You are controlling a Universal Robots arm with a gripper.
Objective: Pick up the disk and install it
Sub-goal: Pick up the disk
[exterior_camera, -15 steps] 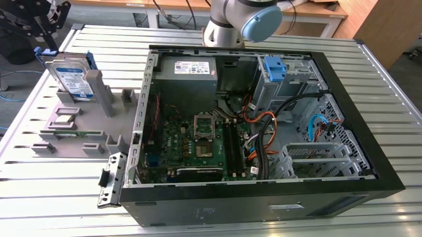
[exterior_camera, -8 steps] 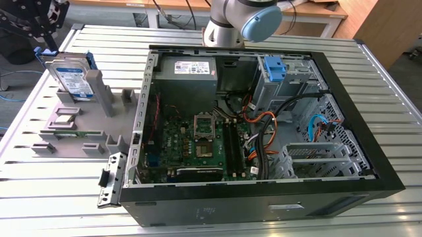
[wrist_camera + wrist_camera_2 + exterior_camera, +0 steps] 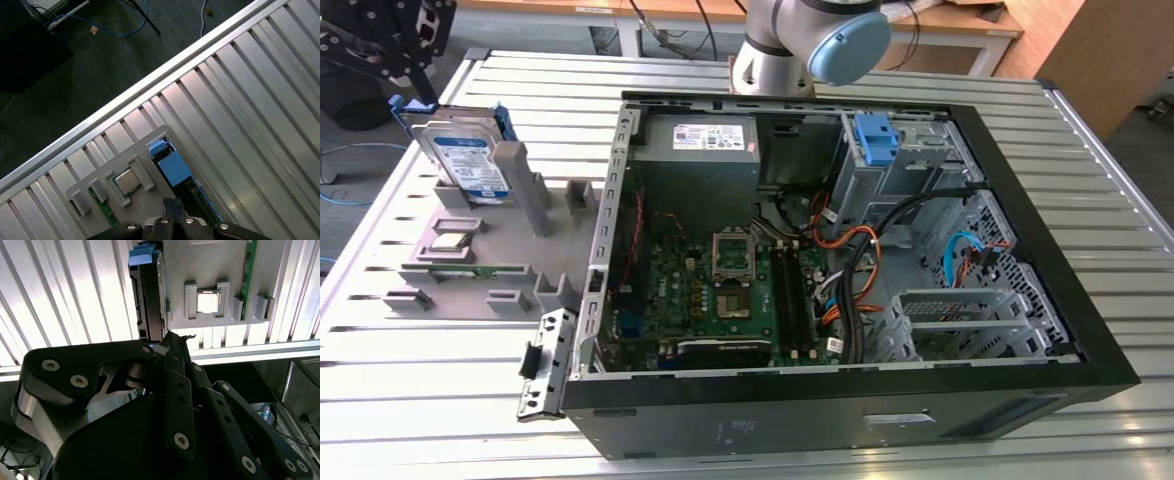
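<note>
Silver disk (image 3: 464,160) with white-and-blue label, clipped in a blue bracket, upright on edge in a slot at the far end of the grey holder (image 3: 500,255), on the exterior view's left, outside the open case (image 3: 1067,330). Black fingers (image 3: 172,360) over that end of the holder, near the disk's upper edge, drawn together at the tips with nothing between them; contact with the disk not discernible. In the second wrist view, disk edge-on just past the tips, blue tab at its farther end. Also on the holder, a square chip (image 3: 450,242) in a raised frame and a green memory stick (image 3: 460,270) just beside it. Case flat on the ribbed metal tabletop (image 3: 1107,150), with board (image 3: 720,280), grey power supply (image 3: 698,140) and a lone blue bracket (image 3: 874,135) inside. Arm base (image 3: 807,40) beyond the case in the exterior view. Dark floor and a blue cable (image 3: 120,30) past the tabletop edge in the first wrist view.
</note>
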